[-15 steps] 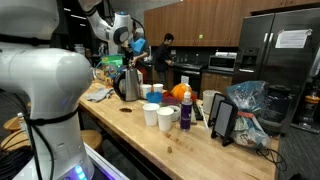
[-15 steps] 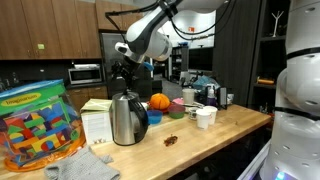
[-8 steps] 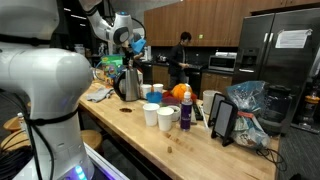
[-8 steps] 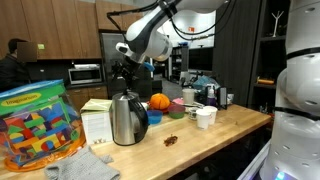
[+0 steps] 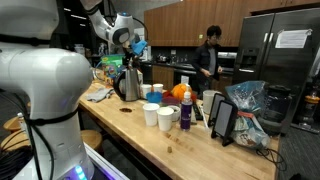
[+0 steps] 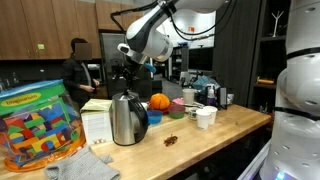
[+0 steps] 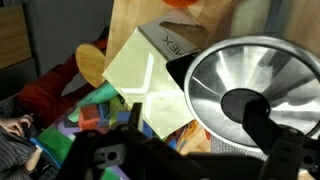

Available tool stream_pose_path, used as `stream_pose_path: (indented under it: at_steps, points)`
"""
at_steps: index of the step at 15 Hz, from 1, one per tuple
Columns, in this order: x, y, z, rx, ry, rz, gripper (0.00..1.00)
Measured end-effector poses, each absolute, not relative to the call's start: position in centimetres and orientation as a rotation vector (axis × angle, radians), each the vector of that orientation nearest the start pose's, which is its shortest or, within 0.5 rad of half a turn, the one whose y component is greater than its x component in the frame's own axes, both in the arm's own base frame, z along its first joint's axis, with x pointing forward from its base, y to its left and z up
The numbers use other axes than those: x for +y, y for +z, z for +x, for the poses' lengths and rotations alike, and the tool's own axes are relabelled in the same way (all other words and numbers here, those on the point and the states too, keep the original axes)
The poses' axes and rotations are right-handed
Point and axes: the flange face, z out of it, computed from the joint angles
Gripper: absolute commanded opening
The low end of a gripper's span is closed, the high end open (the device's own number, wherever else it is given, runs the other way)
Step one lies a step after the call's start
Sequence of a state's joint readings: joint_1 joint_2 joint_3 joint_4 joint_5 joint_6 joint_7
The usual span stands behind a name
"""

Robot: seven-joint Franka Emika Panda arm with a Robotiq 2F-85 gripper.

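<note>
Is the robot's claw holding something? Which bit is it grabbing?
Nothing is held. The gripper hangs open above the steel kettle without touching it, and the wrist view shows nothing between its fingers.

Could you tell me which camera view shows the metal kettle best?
An exterior view: the metal kettle stands whole, side-on and close. In an exterior view it looks small and distant; the wrist view shows only its top from above.
</note>
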State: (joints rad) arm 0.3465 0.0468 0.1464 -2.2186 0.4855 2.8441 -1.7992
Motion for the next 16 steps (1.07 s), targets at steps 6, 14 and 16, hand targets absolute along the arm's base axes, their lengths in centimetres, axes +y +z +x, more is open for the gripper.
stream_pose_path:
  at_steps: [6, 14, 16]
  points:
    - [24.63, 41.48, 51.68, 2.296, 0.931, 1.759, 1.0]
    - [24.5, 41.4, 51.68, 2.287, 0.938, 1.781, 1.0]
    - [24.45, 41.38, 51.68, 2.282, 0.942, 1.791, 1.0]
